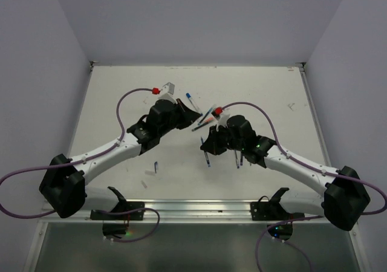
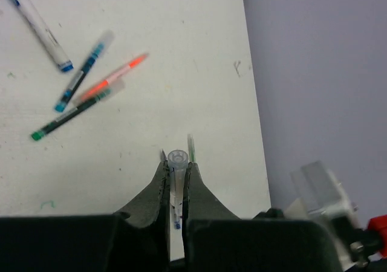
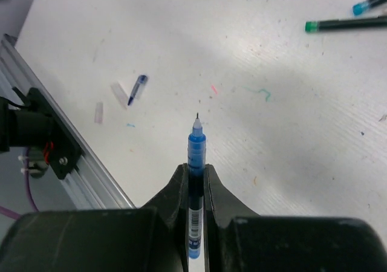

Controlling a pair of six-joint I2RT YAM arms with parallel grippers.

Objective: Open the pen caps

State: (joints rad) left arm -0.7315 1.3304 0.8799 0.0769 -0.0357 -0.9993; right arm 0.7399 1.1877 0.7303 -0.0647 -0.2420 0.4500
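- Clear plastic pen cap (image 2: 176,181), just the one, is pinched in the left gripper (image 2: 177,161), with the jaws squeezed tight on it.
- The cap's long axis runs across the fingers. Its round open mouth faces up toward the wrist camera.
- The right gripper (image 3: 195,168) is clamped on one uncapped blue stick pen (image 3: 196,148). The pen also sits crosswise to the fingers, bare needle tip pointing up on the wrist camera's side.
- Four more pens lie flat up-left of the left gripper, well apart from it:
  - a white-barrelled pen with a blue end (image 2: 39,24)
  - a blue pen with a clear end (image 2: 84,72)
  - an orange-red pen (image 2: 115,75)
  - a dark pen with a green end (image 2: 69,118)
- The last three of those are bunched close together.
- Three small loose bits sit near the aluminium rail (image 3: 78,163). One is a short blue-tinted cap (image 3: 137,89) and the other two are clear bits (image 3: 119,95), too blurry to call.
- From the top view the two grippers are near each other mid-table, not touching.
- A grey-purple wall (image 2: 314,72) runs past the table edge, right of the held cap.
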